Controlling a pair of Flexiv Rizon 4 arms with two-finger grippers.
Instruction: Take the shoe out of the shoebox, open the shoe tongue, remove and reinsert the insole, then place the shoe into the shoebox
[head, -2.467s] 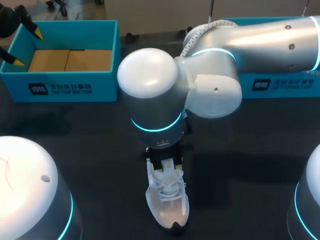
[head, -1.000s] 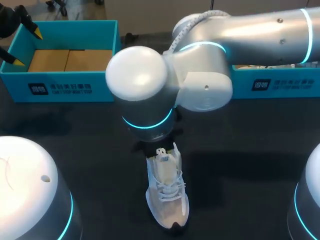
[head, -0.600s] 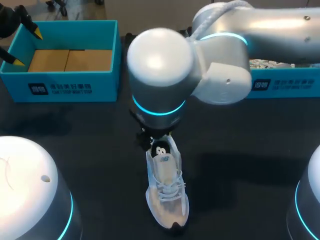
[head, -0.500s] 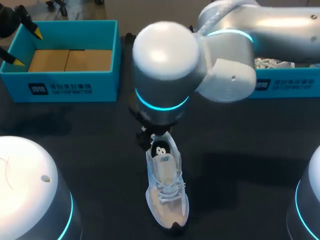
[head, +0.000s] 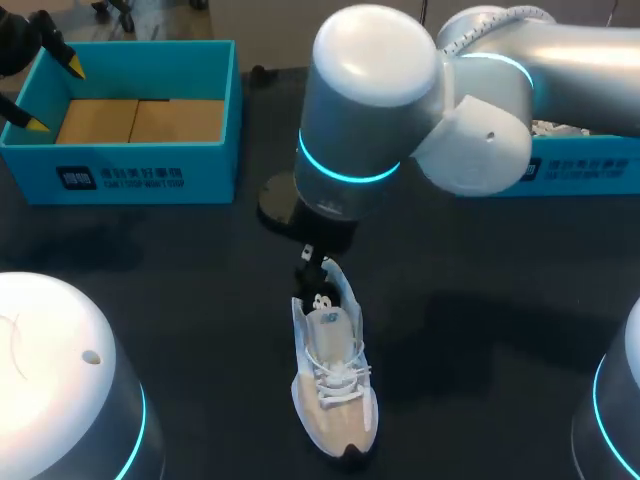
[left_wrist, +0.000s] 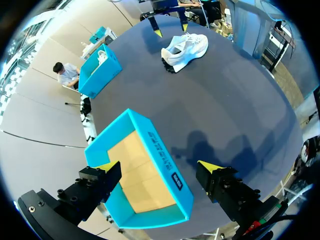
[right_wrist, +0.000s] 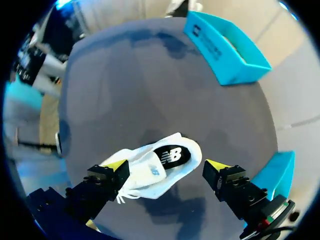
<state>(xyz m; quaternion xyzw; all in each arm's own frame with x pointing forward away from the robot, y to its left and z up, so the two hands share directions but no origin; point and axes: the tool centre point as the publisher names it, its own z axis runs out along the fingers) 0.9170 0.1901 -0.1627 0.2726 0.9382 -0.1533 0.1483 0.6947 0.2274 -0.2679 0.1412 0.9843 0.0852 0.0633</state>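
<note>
White shoe (head: 333, 385) upright on table (head: 500, 300) centre, toe toward robot, insole (right_wrist: 172, 156) showing at heel opening. R gripper (right_wrist: 166, 164) spread wide over that opening, gripping nothing; L gripper (left_wrist: 159, 165) open over shoebox (head: 150, 170). Best: pinch insole's heel edge w/ both tips, lift slowly.

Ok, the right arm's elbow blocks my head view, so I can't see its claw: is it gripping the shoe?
Observer: No. In the right wrist view the right claw is open; the white shoe lies below its gap, ungripped.
Operator: I only make out a dark patch in the shoe's mouth. Is that the insole?
Observer: Yes. The wrist view looks straight into the opening, and a dark insole lies inside the shoe.
</note>
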